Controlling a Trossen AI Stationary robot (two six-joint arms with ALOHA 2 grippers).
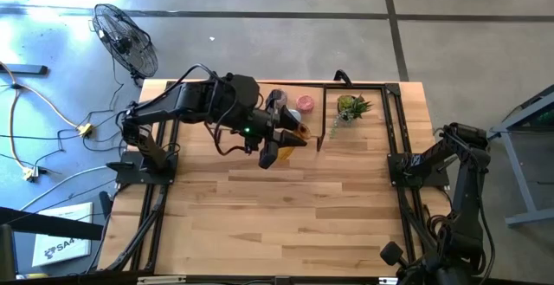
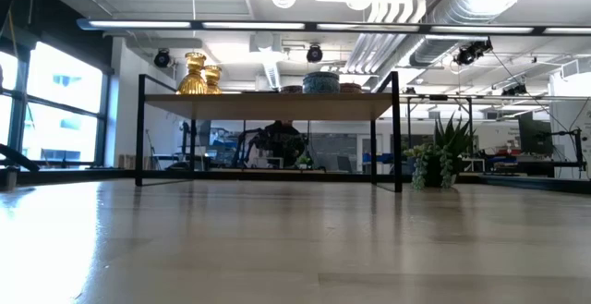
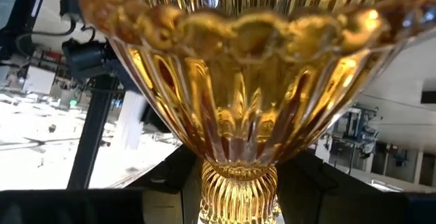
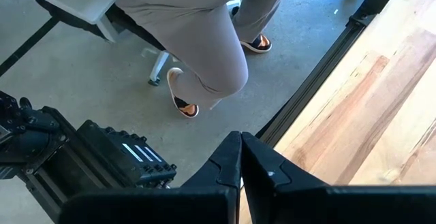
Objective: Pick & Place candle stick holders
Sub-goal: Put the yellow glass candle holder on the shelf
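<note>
My left gripper (image 1: 290, 138) reaches over the far middle of the table, shut on an amber glass candle stick holder (image 1: 299, 131), which fills the left wrist view (image 3: 238, 81). On a raised wooden shelf (image 2: 268, 105) stand two amber holders (image 2: 196, 73), a light blue one (image 2: 320, 82) and pink ones (image 2: 351, 88). One pink holder (image 1: 305, 105) shows from above. My right gripper (image 4: 240, 157) is shut and bare, pointing down past the table's near edge. Neither gripper shows in the low view. My left gripper pinches the amber holder's narrow ribbed neck (image 3: 238, 186) between its two fingers (image 3: 88, 207). The fingers come nearly level from the table's left. The wide fluted bowl (image 3: 238, 40) stands out beyond the fingertips. Whether the holder touches the shelf, I cannot tell.
A small spiky green potted plant (image 1: 351, 107) stands right of the shelf's black leg (image 2: 397, 128). Black frame rails (image 1: 398, 120) run along the table's sides. A person's legs (image 4: 211, 40) show beside the table's near edge. A fan (image 1: 125, 38) stands on the floor.
</note>
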